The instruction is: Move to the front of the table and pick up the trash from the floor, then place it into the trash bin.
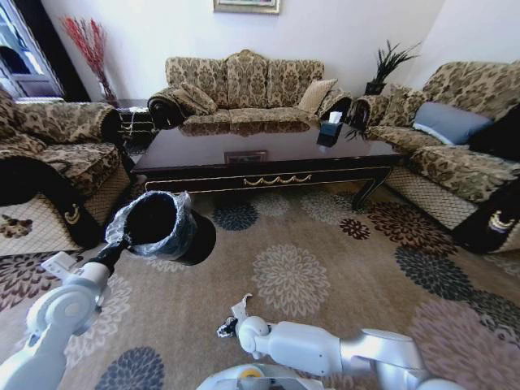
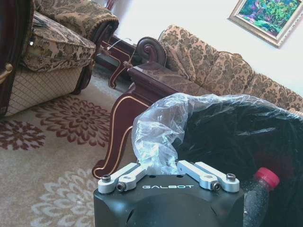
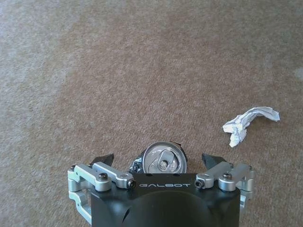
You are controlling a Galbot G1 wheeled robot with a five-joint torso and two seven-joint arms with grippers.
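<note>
Head view: the left gripper (image 1: 122, 241), at left centre, holds the trash bin (image 1: 154, 226) lifted by its bag rim, before the table (image 1: 268, 154). The right gripper (image 1: 230, 321) works low at bottom centre, over the floor (image 1: 325, 260).

Left wrist view: its fingers are clamped on the bin's plastic liner (image 2: 158, 137); a red-capped bottle (image 2: 261, 189) lies inside.

Right wrist view: the jaws stand apart, straddling the crushed can (image 3: 162, 160). Centre the can between the pads, descend, then close squarely. A crumpled white wrapper (image 3: 247, 123) lies well apart at right; nothing obstructs the grasp.
</note>
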